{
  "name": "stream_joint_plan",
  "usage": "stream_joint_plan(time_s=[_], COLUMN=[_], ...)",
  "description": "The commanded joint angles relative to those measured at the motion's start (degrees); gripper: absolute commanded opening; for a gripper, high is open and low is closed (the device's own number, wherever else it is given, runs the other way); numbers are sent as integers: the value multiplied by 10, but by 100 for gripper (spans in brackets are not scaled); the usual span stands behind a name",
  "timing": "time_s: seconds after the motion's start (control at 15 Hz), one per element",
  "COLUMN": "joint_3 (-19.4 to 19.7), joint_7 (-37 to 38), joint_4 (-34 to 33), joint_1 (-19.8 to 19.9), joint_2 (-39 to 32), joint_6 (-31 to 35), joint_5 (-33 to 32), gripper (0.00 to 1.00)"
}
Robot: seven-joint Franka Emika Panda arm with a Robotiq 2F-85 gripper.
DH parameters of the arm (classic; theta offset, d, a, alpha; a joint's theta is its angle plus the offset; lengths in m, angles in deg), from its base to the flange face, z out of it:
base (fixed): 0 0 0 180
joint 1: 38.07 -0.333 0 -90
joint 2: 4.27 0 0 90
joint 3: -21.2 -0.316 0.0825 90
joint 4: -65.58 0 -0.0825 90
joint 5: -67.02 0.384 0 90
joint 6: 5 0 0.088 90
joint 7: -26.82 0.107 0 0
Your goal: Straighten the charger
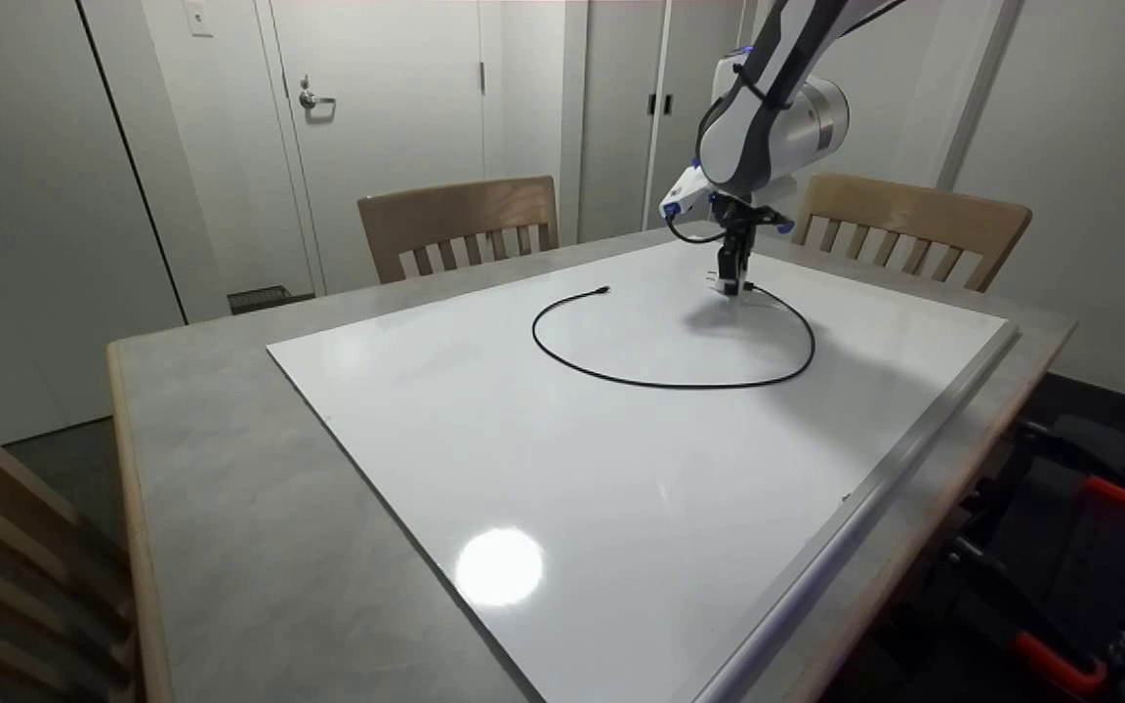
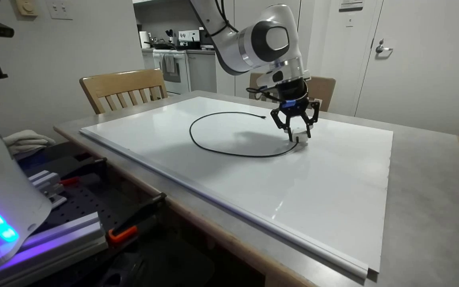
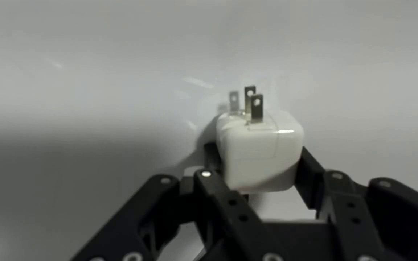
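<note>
- Charger cable (image 1: 677, 387), long, thin and black, is lying in a wide, open curve on a glossy, white, rectangular board (image 1: 621, 488).
- A black, jointed, two-fingered gripper (image 2: 300, 134) is pinching a glossy, white, cube-shaped plastic adapter (image 3: 261, 156), its dark fingers (image 3: 308, 177) pressing on opposite sides.
- In the wrist view, two flat metal prongs (image 3: 257, 108) are pointing from the adapter toward the far side.
- In an exterior view, the cable's attached end (image 2: 297, 140) is meeting the adapter's near face.
- In both exterior views, the free end, a small dark plug (image 1: 604, 290), is lying left of the gripper, apart from it.
- A white and black robot arm (image 1: 807, 122) is reaching down over the far part of the board in an exterior view.
- A grey-topped, wood-edged table (image 2: 432, 179) is bearing the board, while two tan, slat-backed wooden chairs (image 1: 465, 207) are standing along its far side.
</note>
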Motion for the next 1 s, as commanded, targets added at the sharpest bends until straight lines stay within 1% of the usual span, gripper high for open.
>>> stream_joint_plan(time_s=[0.0,0.13,0.2,0.27,0.4,0.47,0.53,0.73,0.93], joint_3=[-10,-10,-10,0,-1,17,26,39,67], joint_7=[14,13,13,28,53,47,40,35,35], joint_4=[-3,-3,-3,-8,-10,-9,-8,-1,0], joint_1=[11,12,11,6,12,1,-2,5,-2], joint_2=[2,2,2,-5,-5,-9,-12,-12,-23], joint_6=[-1,-1,-1,-15,-30,-40,-43,-55,-69], joint_5=[-18,-20,-20,-21,-10,43,84,181,289], gripper=[52,52,27,27,27,27,27,27,27])
